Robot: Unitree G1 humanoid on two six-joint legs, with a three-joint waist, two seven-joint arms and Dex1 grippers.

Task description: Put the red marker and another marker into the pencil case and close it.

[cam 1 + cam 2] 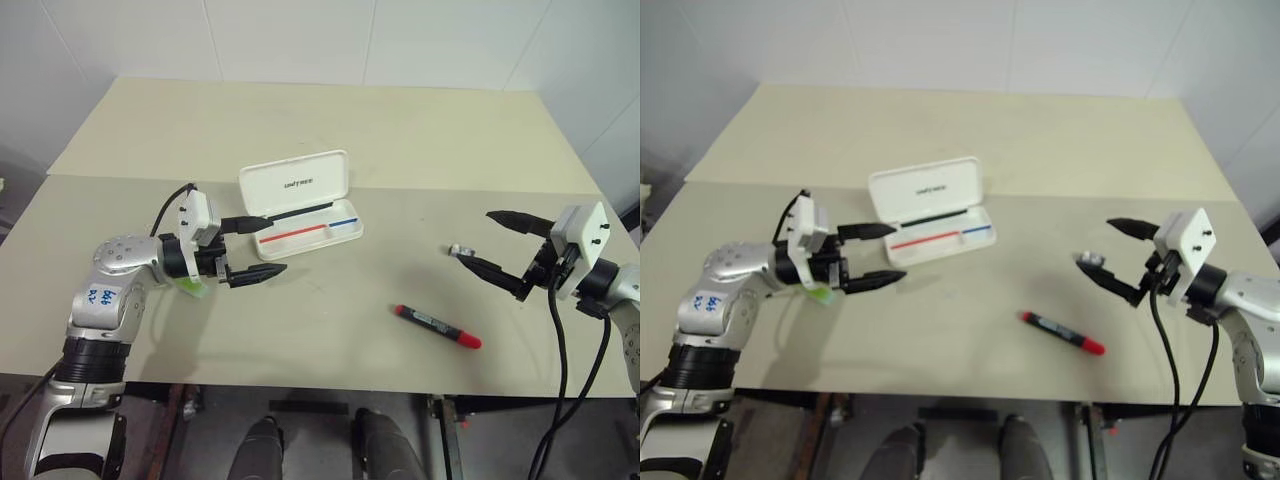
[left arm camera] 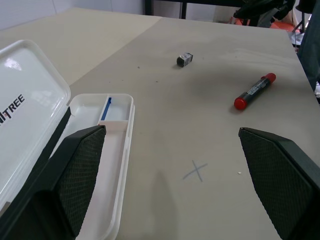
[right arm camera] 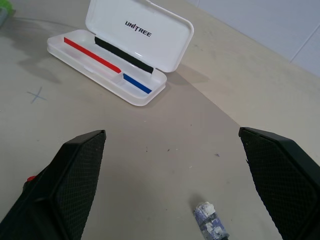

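White and open, the case (image 1: 300, 205) sits mid-table with nothing in it, and the red marker (image 1: 437, 326) lies near the front edge, between both grippers. The left gripper (image 1: 255, 248) and right gripper (image 1: 492, 242) hang with fingers wide apart, holding nothing. The green marker (image 1: 193, 288) peeks out under the left gripper, so the right gripper should best come down over the red marker's middle, with a finger on each long side.

Case open, markers still out

White pencil case (image 1: 305, 208) lies lid-up just beyond the left claw (image 1: 253, 248). Red marker (image 1: 437, 326) lies flat between both claws, nearer the right claw (image 1: 494, 242). Lime-green marker (image 1: 194, 288) peeks from under the left claw's wrist
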